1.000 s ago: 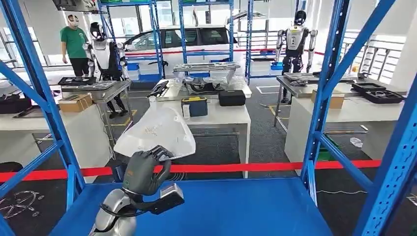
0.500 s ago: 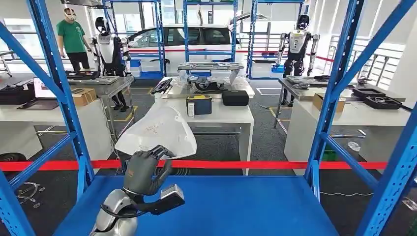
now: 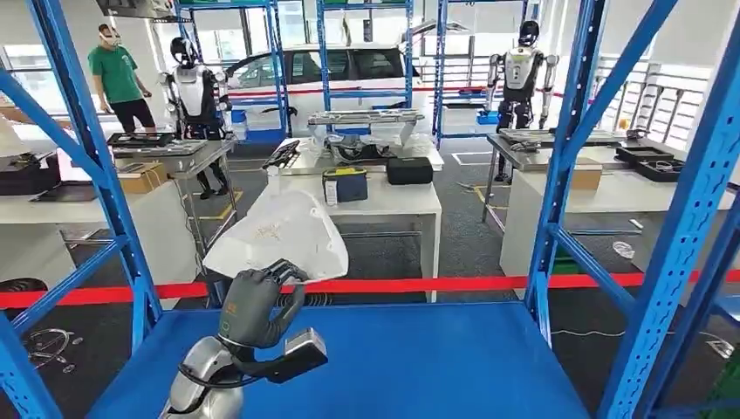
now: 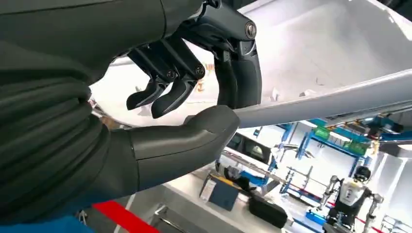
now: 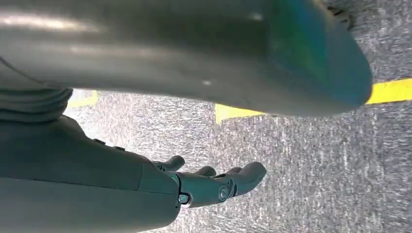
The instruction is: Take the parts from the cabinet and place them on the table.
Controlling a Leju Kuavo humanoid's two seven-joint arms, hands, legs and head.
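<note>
1. The left hand (image 3: 255,304) is raised above the blue shelf (image 3: 419,367) of the cabinet, near the shelf's front-left part, and grips a white part (image 3: 279,234).
2. In the left wrist view the thumb lies under the part's (image 4: 311,63) edge and the dark fingers (image 4: 238,77) curl down onto its top face, so the edge is pinched between them.
3. The part is a broad, curved white panel held tilted, with its wide body rising away from the hand toward the far edge of the shelf. It is clear of the shelf surface and touches nothing but the hand.
4. The right hand (image 5: 214,184) hangs over a grey speckled floor (image 5: 311,160) crossed by a yellow line (image 5: 388,90). Its fingers are slightly spread and loosely curved, with nothing in them.
5. Blue uprights (image 3: 563,166) and slanted braces frame the shelf on both sides.
6. Beyond the shelf's far edge a red tape (image 3: 454,283) runs across the room.
7. Past the tape stands a white desk (image 3: 397,202) carrying a dark blue case (image 3: 346,184) and a black case (image 3: 410,170), side by side near its far edge.
8. More desks stand to the left and right, with a cardboard box (image 3: 142,176) on the left one.
9. Farther back are two other robots (image 3: 194,87), a person in a green shirt (image 3: 118,77) and a white car (image 3: 323,70).
</note>
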